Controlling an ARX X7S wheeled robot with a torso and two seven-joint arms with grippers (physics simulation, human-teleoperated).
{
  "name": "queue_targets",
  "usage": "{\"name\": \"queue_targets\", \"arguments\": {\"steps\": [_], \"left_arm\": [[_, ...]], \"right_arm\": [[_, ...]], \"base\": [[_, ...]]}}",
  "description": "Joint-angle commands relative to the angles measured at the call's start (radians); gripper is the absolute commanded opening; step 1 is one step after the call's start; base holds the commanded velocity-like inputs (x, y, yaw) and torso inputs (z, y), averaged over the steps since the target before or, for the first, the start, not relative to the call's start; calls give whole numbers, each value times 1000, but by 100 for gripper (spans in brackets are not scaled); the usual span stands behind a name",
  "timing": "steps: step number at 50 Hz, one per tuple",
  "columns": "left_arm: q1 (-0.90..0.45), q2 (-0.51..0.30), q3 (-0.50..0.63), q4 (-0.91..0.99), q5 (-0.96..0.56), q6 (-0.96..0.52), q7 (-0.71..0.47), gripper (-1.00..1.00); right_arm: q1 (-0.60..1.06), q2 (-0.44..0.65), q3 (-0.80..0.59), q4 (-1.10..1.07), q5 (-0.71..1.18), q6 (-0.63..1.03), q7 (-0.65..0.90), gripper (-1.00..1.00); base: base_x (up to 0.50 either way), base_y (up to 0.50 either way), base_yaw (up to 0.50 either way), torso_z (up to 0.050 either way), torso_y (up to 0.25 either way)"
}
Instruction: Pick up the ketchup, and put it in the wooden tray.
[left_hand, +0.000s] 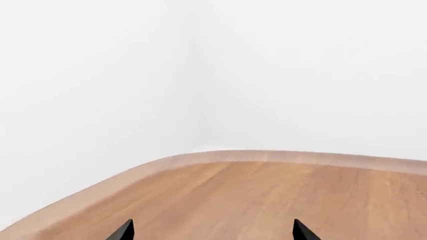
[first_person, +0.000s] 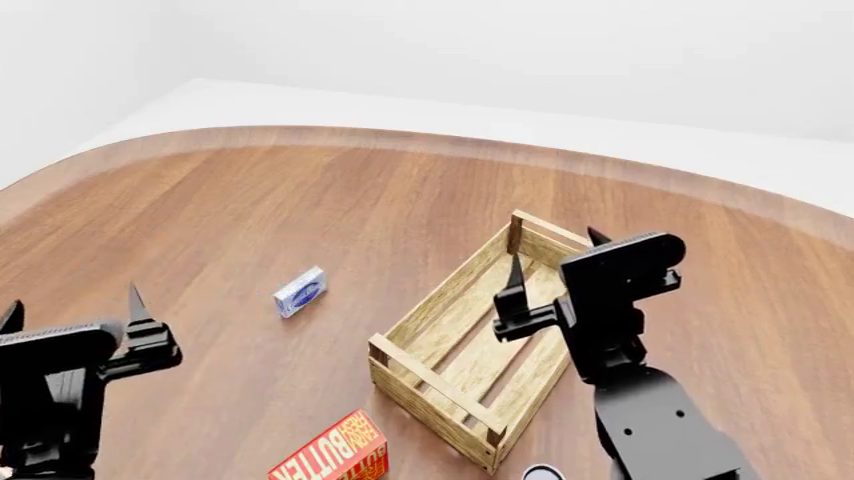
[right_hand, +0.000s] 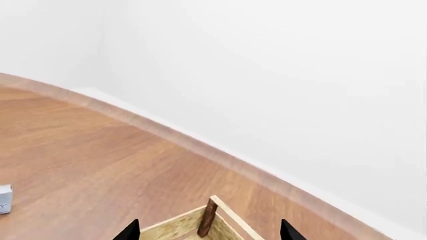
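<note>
The big round wooden table (first_person: 294, 210) takes up most of the head view. Its curved edge runs far in front of both sets of fingers, with white wall behind it. There is lots of bare wood past the left gripper (first_person: 74, 310) and out to the rim.

The wooden tray (first_person: 461, 335) sits slanted on the table, right under and just in front of the right gripper (first_person: 550, 258). One corner post (right_hand: 209, 215) shows between the right fingers (right_hand: 128, 231) in the right wrist view. The tray has nothing in it.

The right fingers are spread apart and hold nothing. The left fingers (left_hand: 123, 231) are spread apart too, over bare wood.

A red butter box (first_person: 336, 452) lies near the front edge, between the two arms. A little blue and white packet (first_person: 300, 292) lies to the right of the left fingers.

The ketchup does not show in any view.
</note>
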Motion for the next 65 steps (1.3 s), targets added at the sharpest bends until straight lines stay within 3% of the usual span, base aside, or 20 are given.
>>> {"name": "queue_targets", "arguments": {"steps": [1, 10, 18, 65], "left_arm": [[184, -7, -164, 72, -65, 21, -17, 100], [276, 19, -233, 57, -81, 76, -8, 100], [297, 38, -229, -28, -36, 157, 3, 100], [182, 78, -157, -474, 45, 364, 37, 100]], "right_arm": [[30, 3, -16, 10, -7, 0, -2, 100], [52, -4, -33, 19, -14, -1, 1, 100], [54, -9, -46, 23, -15, -7, 4, 100], [61, -10, -90, 26, -20, 23, 23, 100]], "base": [[0, 0, 0, 0, 0], [0, 0, 0, 0, 0], [0, 0, 0, 0, 0], [0, 0, 0, 0, 0]]}}
